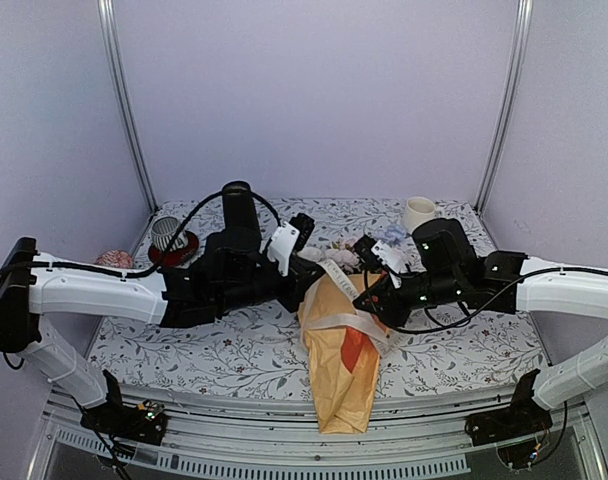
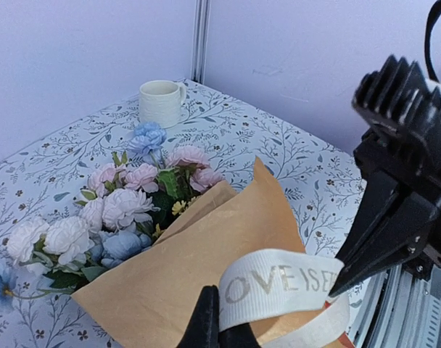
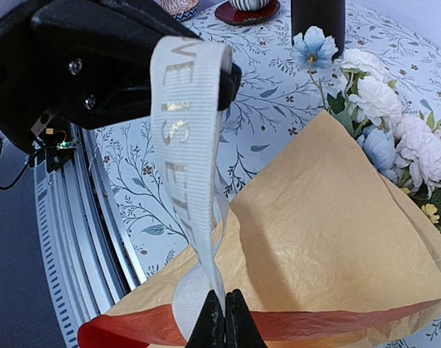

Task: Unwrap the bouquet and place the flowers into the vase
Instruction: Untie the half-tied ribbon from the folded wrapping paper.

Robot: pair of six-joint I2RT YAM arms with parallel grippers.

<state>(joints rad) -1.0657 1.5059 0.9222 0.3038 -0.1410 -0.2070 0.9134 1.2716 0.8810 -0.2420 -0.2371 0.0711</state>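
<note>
Right, my right tool (image 3: 225,319) is clenched hard on the ribbon (image 3: 180,145), up above the paper. My left tool (image 2: 222,322) is pinched shut on the same band further along, so the printed strip arcs between the two. Under it the bouquet (image 1: 339,360) lies on its side on the table (image 1: 454,350), narrow end poking past the near edge, flowers (image 2: 126,206) fanned toward the white mug (image 2: 161,103).

Here's my worry: I can't see whether the bow is fully loose. If it binds when I pull, the whole cone comes with the ribbon and could slide off that edge. Both pinches are thin too, so the slick band may slip out. And the vase (image 1: 238,205) stands just behind my left arm, where a wide swing could tip it.
</note>
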